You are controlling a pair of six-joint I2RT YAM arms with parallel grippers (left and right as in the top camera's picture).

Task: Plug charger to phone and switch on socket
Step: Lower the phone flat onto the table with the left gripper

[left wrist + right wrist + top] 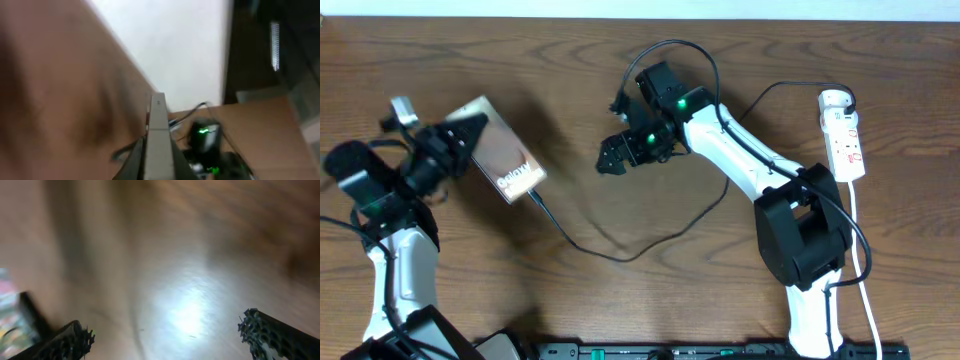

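Note:
The phone (506, 153) is a flat slab with a glossy brown face and white lettering, tilted at the left of the table. My left gripper (468, 132) is shut on its upper left end. The left wrist view shows the phone (159, 131) edge-on between the dark fingers (136, 161). The charger (620, 256) is a thin black cable whose end meets the phone's lower right edge; I cannot tell how deep its tip sits. My right gripper (610, 160) hovers open to the phone's right, with nothing between its fingertips (252, 327). The white socket (846, 140) lies at the far right.
The right arm (750, 165) stretches across the table's middle from its black base (805, 240). Its green light shows in the left wrist view (204, 132). A white lead (868, 290) runs from the socket toward the front edge. A black bar (720, 350) lines the front.

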